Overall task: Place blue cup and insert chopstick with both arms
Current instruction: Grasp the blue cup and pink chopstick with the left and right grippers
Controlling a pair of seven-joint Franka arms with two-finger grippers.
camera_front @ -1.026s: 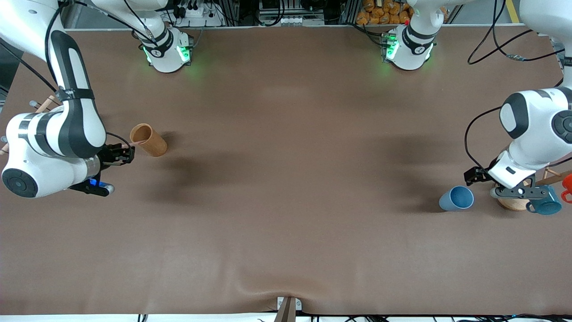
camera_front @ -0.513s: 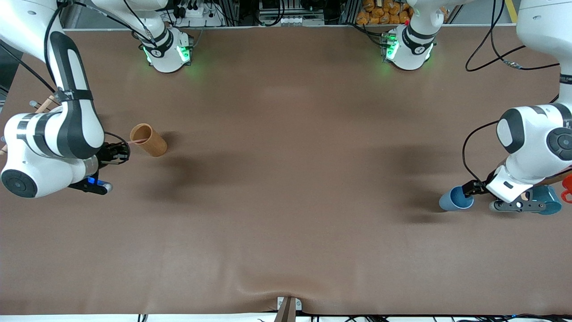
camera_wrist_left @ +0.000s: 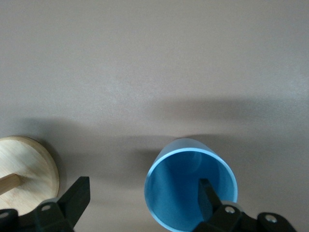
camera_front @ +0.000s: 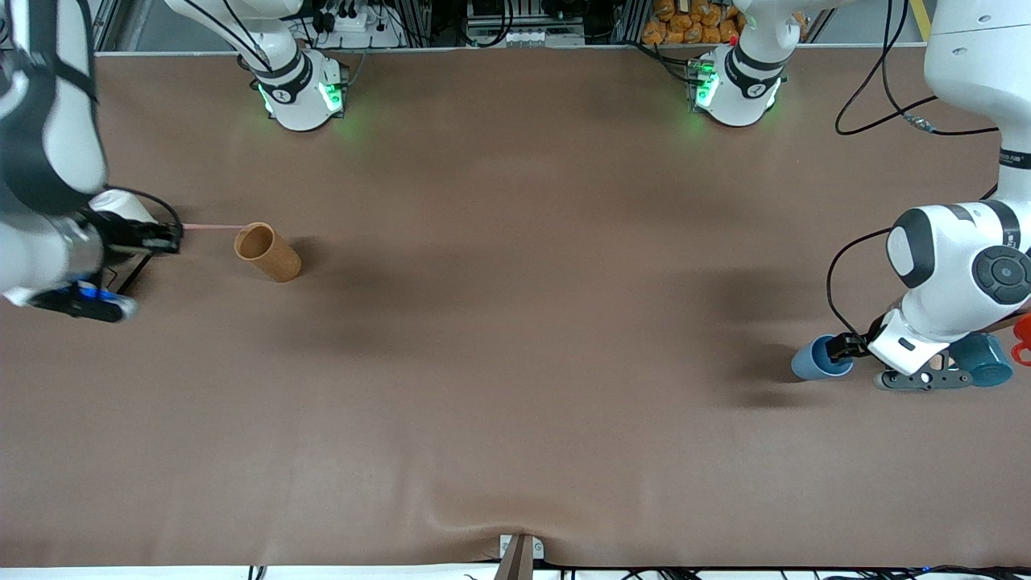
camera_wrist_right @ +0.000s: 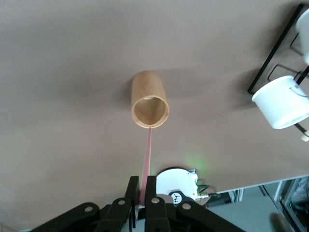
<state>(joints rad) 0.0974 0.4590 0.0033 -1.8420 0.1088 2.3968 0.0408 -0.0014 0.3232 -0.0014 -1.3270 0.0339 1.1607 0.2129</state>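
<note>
The blue cup (camera_front: 815,360) stands on the table near the left arm's end. My left gripper (camera_front: 843,346) is open at the cup. In the left wrist view one fingertip (camera_wrist_left: 206,195) is inside the cup (camera_wrist_left: 183,193) and the other (camera_wrist_left: 77,195) is well outside it, with my left gripper (camera_wrist_left: 144,186) straddling the cup's wall. My right gripper (camera_front: 172,237) is shut on the pink chopstick (camera_front: 211,227) and holds it pointing down above the table. In the right wrist view my right gripper (camera_wrist_right: 143,182) pinches the chopstick (camera_wrist_right: 147,154), whose free tip is by the brown holder's rim.
The brown cylindrical holder (camera_front: 268,252) stands near the right arm's end; it shows in the right wrist view (camera_wrist_right: 150,99). A white mug (camera_wrist_right: 282,102) hangs on a black rack there. A teal mug (camera_front: 984,359), a red item (camera_front: 1023,332) and a wooden rack base (camera_wrist_left: 26,169) are beside the blue cup.
My right gripper has drawn the chopstick out of the brown holder, moving up. My left gripper has lowered onto the blue cup, one finger now inside it.
</note>
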